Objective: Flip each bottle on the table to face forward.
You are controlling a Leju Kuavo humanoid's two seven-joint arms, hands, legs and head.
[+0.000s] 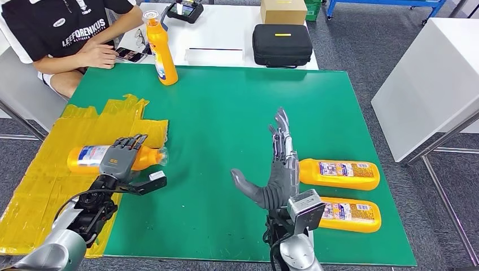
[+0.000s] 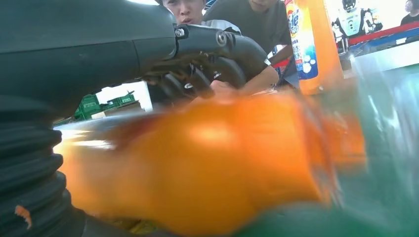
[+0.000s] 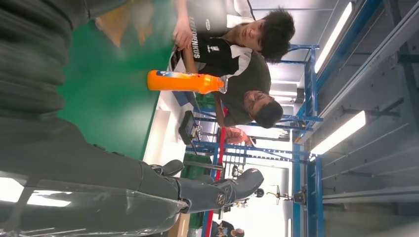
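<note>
Now, the held bottle: an orange bottle (image 1: 90, 157) lies on its side on the yellow taped patch (image 1: 39, 186) at the left edge of the green surface (image 1: 226, 130), its label turned up and its clear cap toward the middle.
Left hand: the left hand (image 1: 120, 158) lies over the bottle's shoulder, fingers (image 1: 133, 143) draped across the top; the left wrist view shows the orange body (image 2: 207, 163) right under the palm, blurred, so I judge it gripped or very nearly so.
How it handles: stiff moulded plastic, smooth and a little slippery, round enough to roll; if full, it is heavy at the body end. A hold around the wide body near the label looks surer than one on the tapering neck.
Other lying bottles: two more bottles (image 1: 339, 174) (image 1: 349, 215) lie side by side at the right edge of the surface, labels up, not yet turned.
Upright bottle: one orange bottle (image 1: 160, 49) stands at the far edge of the surface, near a seated person (image 1: 68, 28).
Right hand: the right hand (image 1: 278, 169) stands edge-up over the surface just beside the nearer pair, fingers (image 1: 281, 132) straight and spread, thumb out, holding nothing.
Risk: the bottle may roll or slip out if tipped by the neck.
Beyond: a black case (image 1: 282, 44) and a cardboard box (image 1: 283, 10) sit on the white table (image 1: 226, 28) behind.
</note>
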